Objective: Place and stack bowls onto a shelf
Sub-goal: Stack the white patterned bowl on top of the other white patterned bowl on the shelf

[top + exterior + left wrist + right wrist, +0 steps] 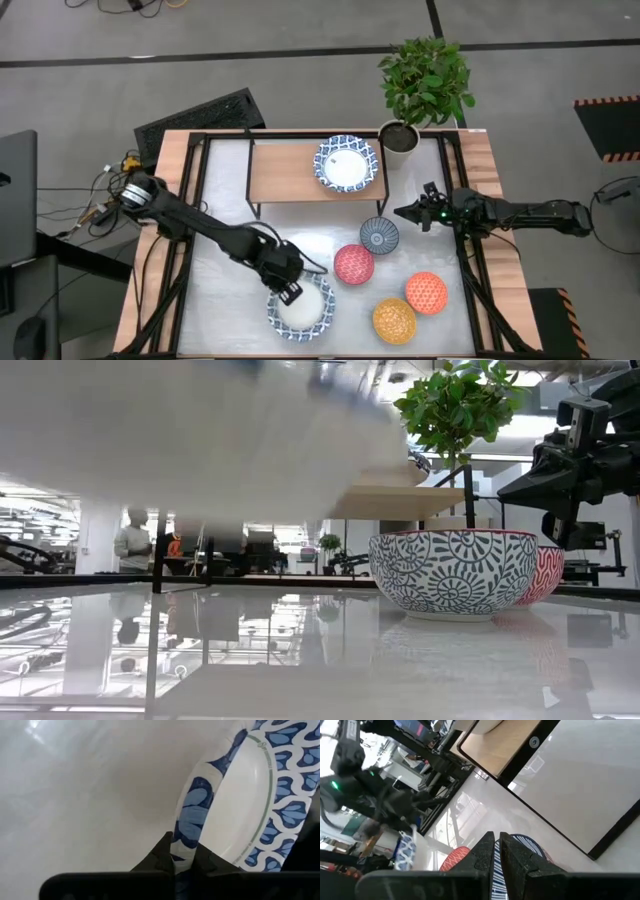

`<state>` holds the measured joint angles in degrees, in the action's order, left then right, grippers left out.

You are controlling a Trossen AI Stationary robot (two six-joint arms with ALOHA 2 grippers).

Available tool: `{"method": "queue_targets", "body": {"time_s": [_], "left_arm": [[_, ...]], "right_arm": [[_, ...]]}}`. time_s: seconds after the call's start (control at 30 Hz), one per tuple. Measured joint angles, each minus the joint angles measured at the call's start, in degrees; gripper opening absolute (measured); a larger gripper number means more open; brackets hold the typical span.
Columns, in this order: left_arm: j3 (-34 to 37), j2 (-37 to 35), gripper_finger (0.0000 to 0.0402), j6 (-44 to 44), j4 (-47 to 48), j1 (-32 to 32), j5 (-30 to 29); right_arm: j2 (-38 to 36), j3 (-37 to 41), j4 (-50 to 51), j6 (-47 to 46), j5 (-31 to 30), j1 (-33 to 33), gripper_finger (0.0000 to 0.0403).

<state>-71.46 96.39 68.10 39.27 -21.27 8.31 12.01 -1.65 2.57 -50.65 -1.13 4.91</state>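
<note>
My left gripper (287, 288) is shut on a wide blue-and-white bowl (302, 308) at the table's near middle. The bowl shows as a blurred white shape (200, 440) high in the low view. Another wide bowl (347, 162) sits on the light-wood shelf (285, 172). My right gripper (403, 212) is shut, just above and beside the far right rim of the grey-blue small bowl (379, 235). It does not touch the bowl. The pink-red bowl (354, 264), the orange-red bowl (426, 292) and the yellow-orange bowl (394, 320) rest on the table. My left gripper pinches the wide bowl's rim (187, 832) on the bowl's far left side, one finger (206, 862) inside the bowl and one finger (161, 856) outside. The fingers slant down from the table's far left. The bowl is lifted clear of the table.
A white plant pot (400, 135) with a green plant stands at the shelf's right end. The table's black frame rails (190, 210) run along both sides. A person (130, 545) stands in the room beyond the table.
</note>
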Motion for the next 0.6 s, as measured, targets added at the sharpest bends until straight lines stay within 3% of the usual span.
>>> {"method": "queue_targets", "body": {"time_s": [0.4, 0.6], "left_arm": [[0.00, -16.59, 0.0002, 4.53, 1.63, 12.83, -4.72], [0.00, -22.35, 0.0002, 5.68, -7.02, 20.27, -7.78]], "right_arm": [[0.00, 0.00, -0.01, 0.13, -0.05, 0.00, 0.0057], [0.00, 0.00, -0.02, 0.13, -0.09, 0.00, 0.0057]]}}
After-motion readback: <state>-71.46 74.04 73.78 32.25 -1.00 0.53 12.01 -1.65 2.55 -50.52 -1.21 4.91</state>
